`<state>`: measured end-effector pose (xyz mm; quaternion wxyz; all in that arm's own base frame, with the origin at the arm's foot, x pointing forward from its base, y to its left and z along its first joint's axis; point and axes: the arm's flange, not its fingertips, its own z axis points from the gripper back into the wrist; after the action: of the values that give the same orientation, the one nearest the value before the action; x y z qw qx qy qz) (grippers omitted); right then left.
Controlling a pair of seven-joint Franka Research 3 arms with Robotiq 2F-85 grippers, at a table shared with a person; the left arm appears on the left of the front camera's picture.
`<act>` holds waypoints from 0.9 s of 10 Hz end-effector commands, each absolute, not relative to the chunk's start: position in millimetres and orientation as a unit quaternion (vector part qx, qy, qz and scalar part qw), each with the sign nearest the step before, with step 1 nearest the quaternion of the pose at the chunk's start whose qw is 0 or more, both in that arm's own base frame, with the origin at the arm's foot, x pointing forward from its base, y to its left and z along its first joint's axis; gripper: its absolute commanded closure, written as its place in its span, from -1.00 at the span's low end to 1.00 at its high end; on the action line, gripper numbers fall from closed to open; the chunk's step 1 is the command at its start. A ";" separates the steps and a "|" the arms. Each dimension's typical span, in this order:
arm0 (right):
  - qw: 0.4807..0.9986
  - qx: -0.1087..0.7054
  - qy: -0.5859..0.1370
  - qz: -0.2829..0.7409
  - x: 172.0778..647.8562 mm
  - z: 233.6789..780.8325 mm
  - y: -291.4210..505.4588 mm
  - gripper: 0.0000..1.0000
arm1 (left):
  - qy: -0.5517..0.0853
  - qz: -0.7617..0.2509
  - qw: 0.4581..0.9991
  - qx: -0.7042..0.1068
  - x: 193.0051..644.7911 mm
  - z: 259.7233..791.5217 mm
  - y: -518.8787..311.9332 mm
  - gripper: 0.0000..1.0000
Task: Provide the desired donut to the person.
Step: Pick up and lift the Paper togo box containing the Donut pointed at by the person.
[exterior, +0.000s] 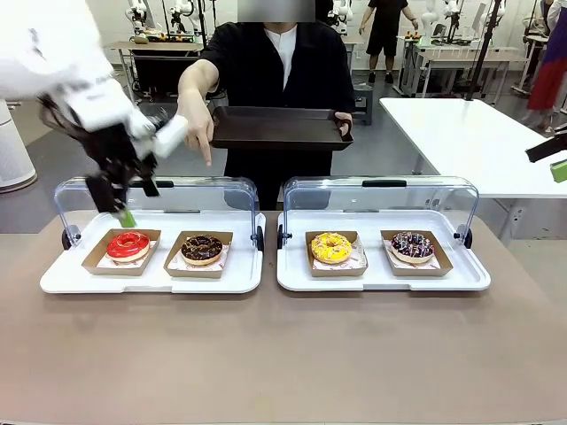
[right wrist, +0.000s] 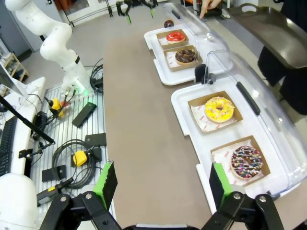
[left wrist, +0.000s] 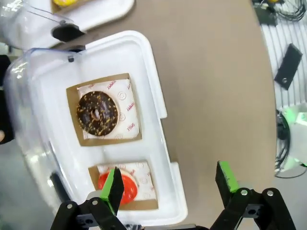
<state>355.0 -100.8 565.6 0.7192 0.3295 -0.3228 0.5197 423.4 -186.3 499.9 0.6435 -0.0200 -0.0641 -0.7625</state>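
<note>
Four donuts on offer, none lifted yet, so barely begun. Lying in card trays on a white tray (exterior: 53,279) at lower left of the front view: red donut (exterior: 128,245) and chocolate donut (exterior: 202,249); on the second white tray (exterior: 469,276) at lower right, yellow donut (exterior: 331,247) and sprinkled dark donut (exterior: 412,246). Looks like a request for the chocolate donut, judging by the hand (exterior: 197,133) of the person (exterior: 266,75) pointing down above it. Hangs with left jaws spread wide and empty over the red donut, one card tray left of that choice; needs shifting across, gripping, lifting, then setting down on the black tray (exterior: 279,128) held out at upper centre. Waits with right jaws likewise wide apart and empty, back over the worktop (right wrist: 144,120). Raised clear lids (exterior: 168,195) behind the donuts, plus the pointing hand, crowding the approach.
</note>
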 end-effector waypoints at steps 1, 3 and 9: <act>0.712 0.335 -0.330 0.521 355.9 565.7 -101.1 -1.00 | -0.046 -0.758 0.650 0.014 426.0 461.8 -201.7 -1.00; 0.712 0.335 -0.330 0.521 355.9 565.7 -101.1 -1.00 | -0.032 -0.757 0.652 0.014 431.8 438.5 -212.7 -1.00; 0.712 0.335 -0.330 0.521 355.9 565.7 -101.1 -1.00 | -0.026 -0.762 0.647 -0.004 439.8 418.7 -212.3 -1.00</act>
<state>354.8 -101.8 565.5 0.7202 0.3290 -0.3229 0.5185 444.8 -210.8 419.3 0.6489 -0.0054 -0.0259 -0.7604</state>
